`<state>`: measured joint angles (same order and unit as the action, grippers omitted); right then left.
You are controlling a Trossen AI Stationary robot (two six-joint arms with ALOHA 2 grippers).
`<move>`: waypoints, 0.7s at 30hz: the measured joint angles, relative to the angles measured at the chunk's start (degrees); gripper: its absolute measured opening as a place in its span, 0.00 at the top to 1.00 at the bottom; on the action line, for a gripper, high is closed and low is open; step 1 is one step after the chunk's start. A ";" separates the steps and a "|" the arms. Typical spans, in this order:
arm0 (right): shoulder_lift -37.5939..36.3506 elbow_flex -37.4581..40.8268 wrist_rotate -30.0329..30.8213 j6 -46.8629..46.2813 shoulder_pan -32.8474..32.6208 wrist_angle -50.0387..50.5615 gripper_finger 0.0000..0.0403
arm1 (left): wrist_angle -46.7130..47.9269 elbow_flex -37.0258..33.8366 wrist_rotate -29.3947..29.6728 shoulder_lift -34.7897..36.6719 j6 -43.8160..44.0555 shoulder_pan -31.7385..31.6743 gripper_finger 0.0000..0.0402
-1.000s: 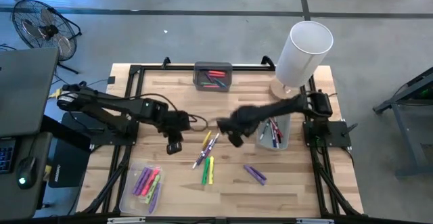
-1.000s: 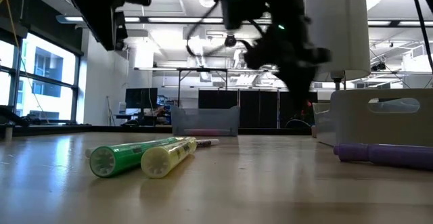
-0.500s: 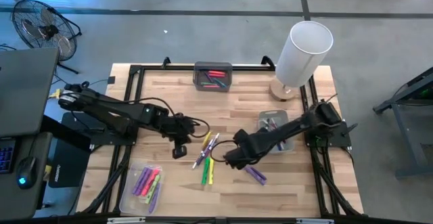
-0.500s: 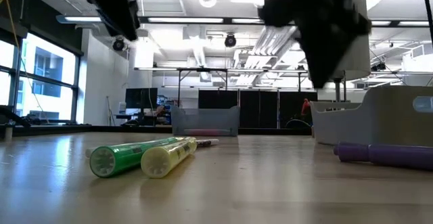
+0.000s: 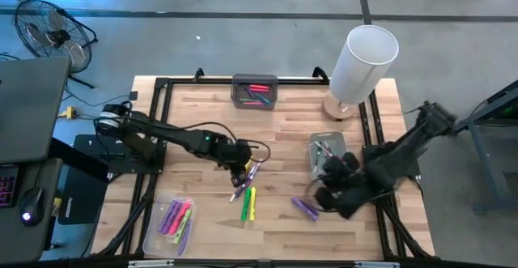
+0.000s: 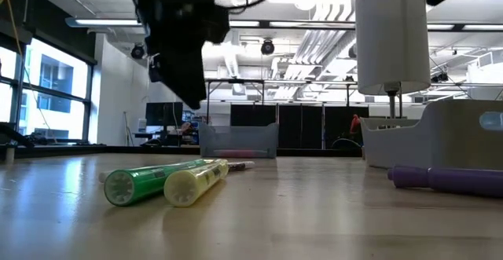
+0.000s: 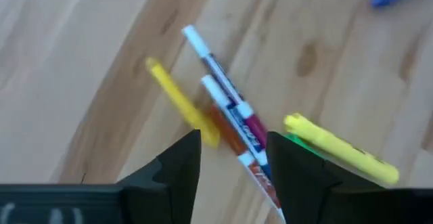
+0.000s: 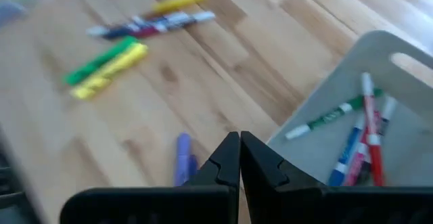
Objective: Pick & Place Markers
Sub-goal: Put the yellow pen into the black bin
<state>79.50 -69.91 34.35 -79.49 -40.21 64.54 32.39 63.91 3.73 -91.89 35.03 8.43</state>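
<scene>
Left gripper (image 5: 240, 165), fingers spread and empty, hangs right over the thin white-barrelled markers (image 7: 233, 119) mid-table. They run 1-to-7 o'clock. Right gripper (image 8: 239, 158), pinched closed and empty, sits near the grey tray (image 5: 315, 156), farther off.

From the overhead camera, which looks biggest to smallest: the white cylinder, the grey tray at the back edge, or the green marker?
1. White cylinder, clearly the largest, though it stands tall and nearer the camera, which may enlarge it.
2. Grey tray at the back edge.
3. Green marker, a thin sliver beside a yellow marker that looks alike in size.
</scene>
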 joint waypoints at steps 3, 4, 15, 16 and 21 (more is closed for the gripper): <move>-7.03 7.11 4.42 1.72 -1.90 -6.83 1.00 | -1.07 1.32 2.56 -1.00 2.91 -1.52 0.57; -9.05 9.22 5.40 2.54 -1.98 -8.69 1.00 | -1.06 1.69 3.89 -1.55 4.64 -2.11 0.57; -23.66 24.67 2.12 11.51 -1.08 -24.24 1.00 | 1.60 5.98 3.15 -10.17 11.41 -7.00 0.57; -24.58 25.39 1.97 12.20 -1.08 -25.40 1.00 | 1.35 6.51 3.17 -11.06 11.83 -6.94 0.57; -27.77 27.75 0.84 15.65 -1.08 -29.47 1.00 | 4.71 7.89 3.29 -14.30 13.96 -6.94 0.57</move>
<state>51.72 -42.16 35.19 -63.83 -41.30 35.07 37.10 71.80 7.01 -106.19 48.99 1.50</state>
